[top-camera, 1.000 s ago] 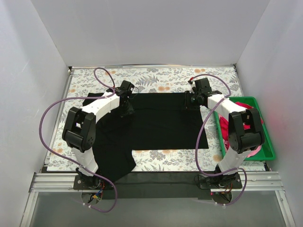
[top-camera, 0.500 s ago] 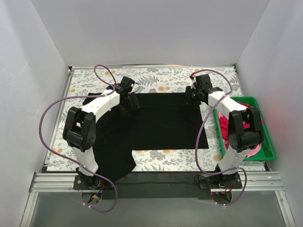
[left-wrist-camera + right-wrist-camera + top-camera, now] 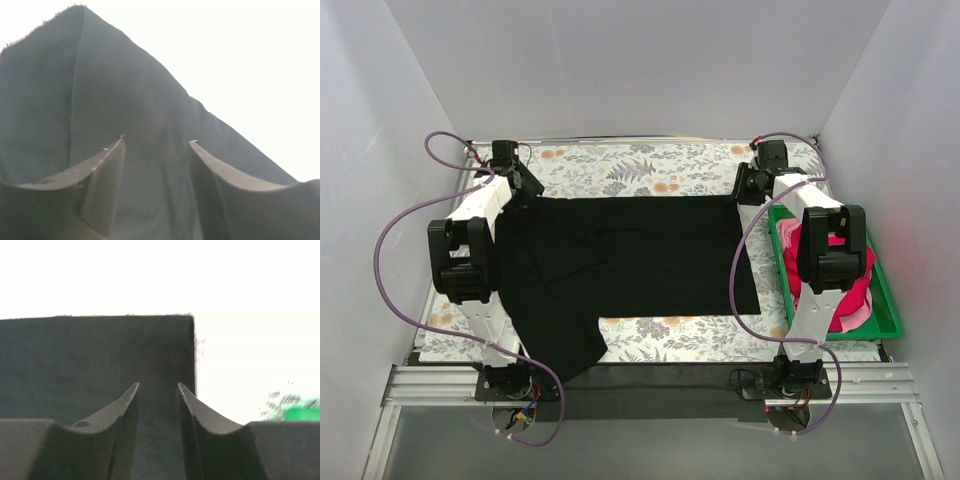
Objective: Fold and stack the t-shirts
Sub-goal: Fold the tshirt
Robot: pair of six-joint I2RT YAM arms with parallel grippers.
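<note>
Your table (image 3: 650, 165) carries the black shirt (image 3: 630, 255) spread flat across the middle of the top view. Its long axis runs left to right, and one flap trails off toward the lower left edge. At the right of the frame sits the green crate (image 3: 887, 322) with the red shirt (image 3: 857, 300) bunched inside it, well apart from the left pincer.

What your next move turns on is the far hem of the black shirt, the edge along the upper side of the cloth. The left gripper (image 3: 518, 183) sits at that hem's upper-left corner and the right gripper (image 3: 752, 188) at its upper-right corner. Each arm is therefore nearest its own corner, and the body of the shirt lies below both, toward the bases.

In the left wrist view the fingers (image 3: 107, 167) stand well apart. Dark cloth fills the gap between them and nothing is clamped. In the right wrist view the fingers (image 3: 125, 412) are parted by only a narrow slot. The cloth lies flat beyond them, its corner at the upper right of that frame, and you can see no fold pinched between them.
</note>
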